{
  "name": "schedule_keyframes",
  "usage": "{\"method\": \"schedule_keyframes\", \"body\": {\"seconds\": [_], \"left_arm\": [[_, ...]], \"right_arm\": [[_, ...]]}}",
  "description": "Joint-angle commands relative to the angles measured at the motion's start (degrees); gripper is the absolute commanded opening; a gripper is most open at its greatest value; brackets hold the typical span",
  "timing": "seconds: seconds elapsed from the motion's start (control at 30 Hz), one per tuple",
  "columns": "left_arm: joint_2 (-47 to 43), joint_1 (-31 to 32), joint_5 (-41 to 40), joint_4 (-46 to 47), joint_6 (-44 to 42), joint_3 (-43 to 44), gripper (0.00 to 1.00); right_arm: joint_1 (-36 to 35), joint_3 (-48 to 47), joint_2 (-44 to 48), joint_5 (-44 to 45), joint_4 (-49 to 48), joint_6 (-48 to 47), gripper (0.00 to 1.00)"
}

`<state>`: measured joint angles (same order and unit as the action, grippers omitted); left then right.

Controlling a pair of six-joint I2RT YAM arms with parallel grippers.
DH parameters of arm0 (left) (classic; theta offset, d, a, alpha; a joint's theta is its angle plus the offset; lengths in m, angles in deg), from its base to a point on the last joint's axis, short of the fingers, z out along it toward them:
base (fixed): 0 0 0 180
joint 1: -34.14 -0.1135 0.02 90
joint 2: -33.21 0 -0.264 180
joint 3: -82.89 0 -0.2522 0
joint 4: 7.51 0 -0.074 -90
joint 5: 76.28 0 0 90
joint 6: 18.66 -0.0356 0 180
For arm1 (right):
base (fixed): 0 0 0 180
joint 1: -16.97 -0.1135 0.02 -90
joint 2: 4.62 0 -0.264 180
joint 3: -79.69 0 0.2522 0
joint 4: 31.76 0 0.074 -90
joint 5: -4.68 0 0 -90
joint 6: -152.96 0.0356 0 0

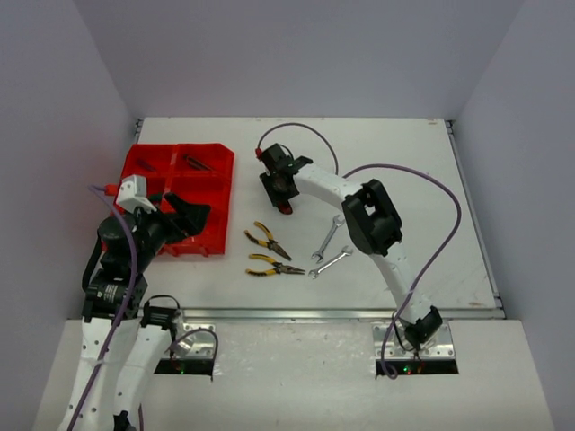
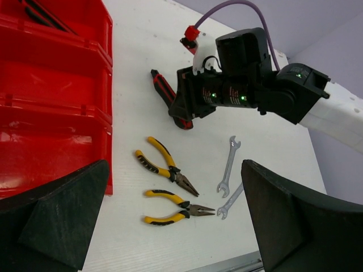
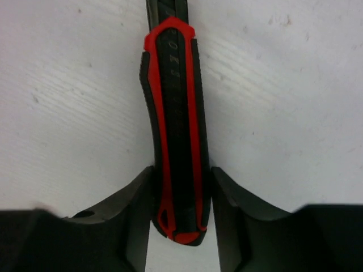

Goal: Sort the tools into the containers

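Observation:
My right gripper [image 3: 180, 187] is shut on the butt end of a red-and-black-handled knife [image 3: 176, 124], one finger against each side of the handle. In the top view this gripper [image 1: 280, 187] is mid-table, right of the red tray [image 1: 216, 193]. I cannot tell whether the knife [image 2: 165, 90] touches the table. My left gripper [image 1: 184, 215] is open and empty over the tray's right front corner. Two yellow-black pliers [image 1: 267, 241] [image 1: 269, 267] and two silver wrenches [image 1: 328, 238] [image 1: 331, 262] lie on the table in front of the knife.
Thin dark tools [image 1: 198, 162] lie in the tray's far compartments; the near compartments [image 2: 51, 113] show bare red floor. The right arm's wrist [image 2: 238, 85] and purple cable reach over the table's middle. Grey walls close in the table on three sides.

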<state>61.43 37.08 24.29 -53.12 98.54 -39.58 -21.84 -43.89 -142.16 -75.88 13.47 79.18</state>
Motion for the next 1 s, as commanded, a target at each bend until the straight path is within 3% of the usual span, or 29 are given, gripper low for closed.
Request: {"method": "schedule_keyframes", "body": {"seconds": [0.0, 0.1, 0.2, 0.33, 0.43, 0.6, 0.73, 0.9, 0.97], "left_arm": [[0.78, -0.22, 1.83, 0.88, -1.48, -0.25, 1.00], [0.94, -0.22, 4.05, 4.50, 1.61, -3.08, 1.00], [2.26, -0.22, 8.25, 9.14, 5.89, -6.90, 1.00], [6.45, -0.20, 22.49, 27.60, 15.70, -16.54, 1.00], [8.78, 0.22, 27.75, 41.22, 24.23, -19.68, 1.00], [9.26, 9.96, 18.61, 60.29, 32.23, -23.99, 1.00], [12.56, 16.67, 12.18, 64.77, 31.86, -21.98, 0.98], [18.85, 20.69, 9.36, 65.90, 30.94, -19.03, 0.93], [20.43, 21.42, 7.00, 64.81, 30.44, -18.66, 0.86]], "right_arm": [[-0.04, 6.97, 4.11, -1.86, -1.16, 0.67, 0.18], [-0.71, 14.05, 13.25, -0.04, -7.26, 1.47, 0.08], [-2.35, 23.26, 21.77, 1.26, -13.63, 0.85, 0.05], [-4.53, 34.24, 39.51, 0.31, -20.51, 0.88, 0.04], [-6.01, 39.50, 48.38, -3.96, -22.32, 1.96, 0.05], [-7.80, 48.90, 57.63, -13.24, -27.79, 6.40, 0.05], [-9.42, 52.02, 61.94, -15.88, -30.70, 9.20, 0.06], [-11.24, 52.09, 63.64, -15.93, -31.03, 9.54, 0.06], [-11.81, 52.23, 64.12, -15.65, -31.09, 9.55, 0.06]]}}
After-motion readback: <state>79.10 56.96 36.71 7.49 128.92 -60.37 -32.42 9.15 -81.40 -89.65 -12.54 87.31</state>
